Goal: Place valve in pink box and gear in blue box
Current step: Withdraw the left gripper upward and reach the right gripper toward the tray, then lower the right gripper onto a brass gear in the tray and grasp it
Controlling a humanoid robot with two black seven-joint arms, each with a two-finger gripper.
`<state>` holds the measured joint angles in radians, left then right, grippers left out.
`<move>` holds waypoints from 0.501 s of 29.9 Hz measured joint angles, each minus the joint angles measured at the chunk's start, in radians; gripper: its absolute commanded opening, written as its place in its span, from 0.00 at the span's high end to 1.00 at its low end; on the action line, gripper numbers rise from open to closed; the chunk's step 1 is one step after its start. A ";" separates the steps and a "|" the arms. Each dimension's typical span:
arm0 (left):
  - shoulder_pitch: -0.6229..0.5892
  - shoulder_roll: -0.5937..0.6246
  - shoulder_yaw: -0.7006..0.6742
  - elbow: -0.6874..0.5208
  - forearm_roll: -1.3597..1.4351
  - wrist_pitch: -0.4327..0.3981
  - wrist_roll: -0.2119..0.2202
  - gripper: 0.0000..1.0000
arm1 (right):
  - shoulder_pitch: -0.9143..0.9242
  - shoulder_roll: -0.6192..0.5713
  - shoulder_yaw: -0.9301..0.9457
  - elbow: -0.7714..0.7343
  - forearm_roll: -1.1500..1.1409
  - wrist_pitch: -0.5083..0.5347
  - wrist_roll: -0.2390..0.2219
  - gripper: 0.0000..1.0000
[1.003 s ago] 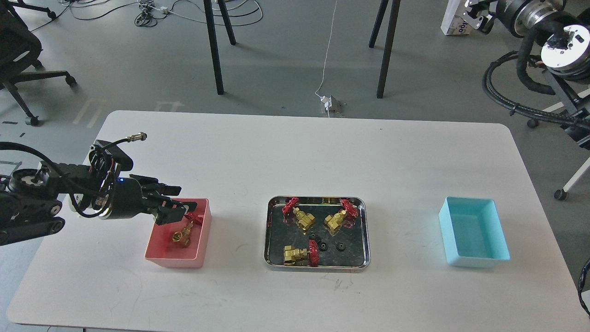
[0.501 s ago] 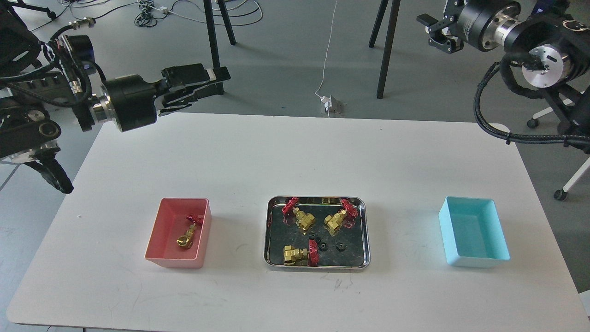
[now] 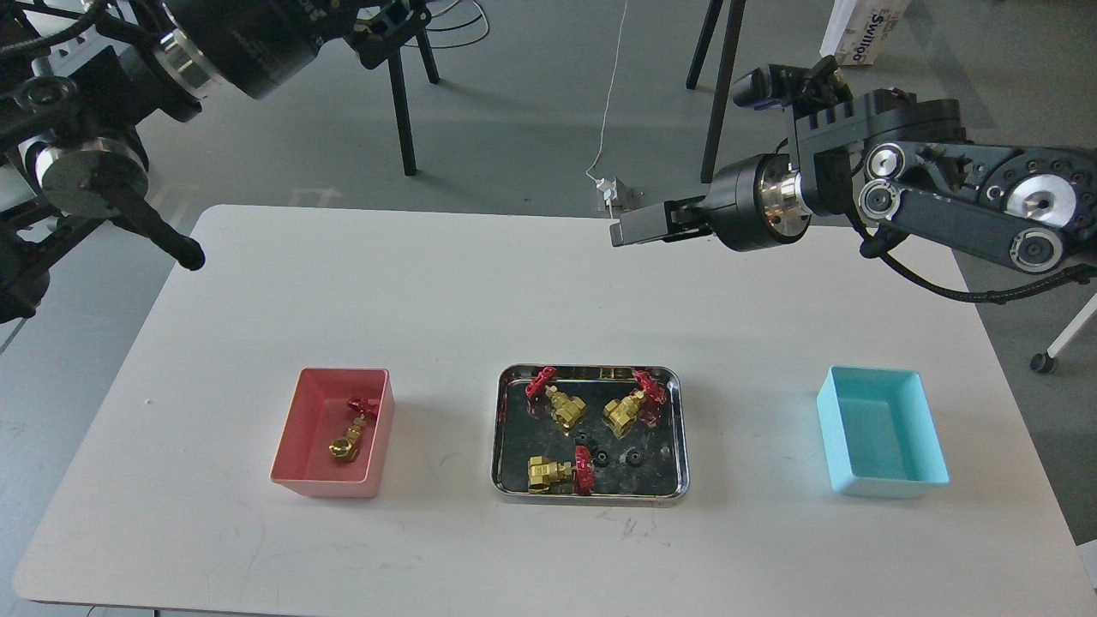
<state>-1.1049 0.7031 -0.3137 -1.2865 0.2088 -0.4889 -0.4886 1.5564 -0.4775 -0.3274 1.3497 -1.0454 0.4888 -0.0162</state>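
One valve lies in the pink box at the front left of the table. Three more valves lie in the steel tray, with a few black gears among them. The blue box at the front right is empty. My left gripper is high at the top left, off the table, dark and cut off by the frame edge. My right gripper hangs above the table's far edge, pointing left, with nothing seen in it; its fingers cannot be told apart.
The white table holds only the two boxes and the tray. Chair and table legs stand on the floor behind it. A cable and plug lie beyond the far edge.
My left gripper rose from the pink box, leaving the valve inside, and moved up to the top left. My right arm swung in from the top right to above the table's far edge.
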 measured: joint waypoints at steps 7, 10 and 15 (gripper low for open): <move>0.114 -0.067 -0.076 0.029 0.004 0.000 0.000 0.18 | -0.007 0.142 -0.182 0.052 -0.187 0.000 -0.002 0.37; 0.141 -0.072 -0.093 0.032 0.004 0.000 0.000 0.18 | -0.043 0.199 -0.211 0.020 -0.222 0.000 -0.005 0.39; 0.167 -0.073 -0.096 0.032 0.004 0.000 0.000 0.18 | -0.097 0.279 -0.235 -0.086 -0.236 0.000 -0.012 0.42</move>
<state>-0.9378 0.6303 -0.4093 -1.2547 0.2132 -0.4885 -0.4887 1.4592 -0.1987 -0.5619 1.2637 -1.2812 0.4887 -0.0286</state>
